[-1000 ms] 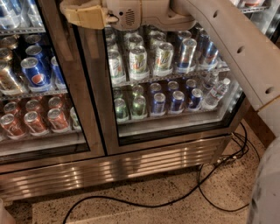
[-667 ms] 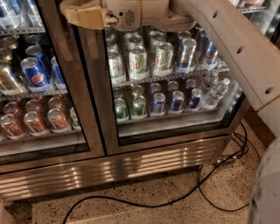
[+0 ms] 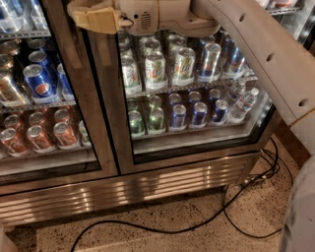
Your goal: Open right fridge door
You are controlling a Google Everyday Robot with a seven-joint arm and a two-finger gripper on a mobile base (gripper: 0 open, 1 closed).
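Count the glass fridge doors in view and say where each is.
2. The left door fronts the Pepsi cans; the right fridge door stands beside it, to its right. The tool is at the top, before their adjoining frames. Others may lie outside the view.

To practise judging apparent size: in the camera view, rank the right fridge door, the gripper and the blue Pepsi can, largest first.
1. right fridge door
2. gripper, top left, before the door frames; nearer the camera, so real size unsure
3. Pepsi can, behind the left door
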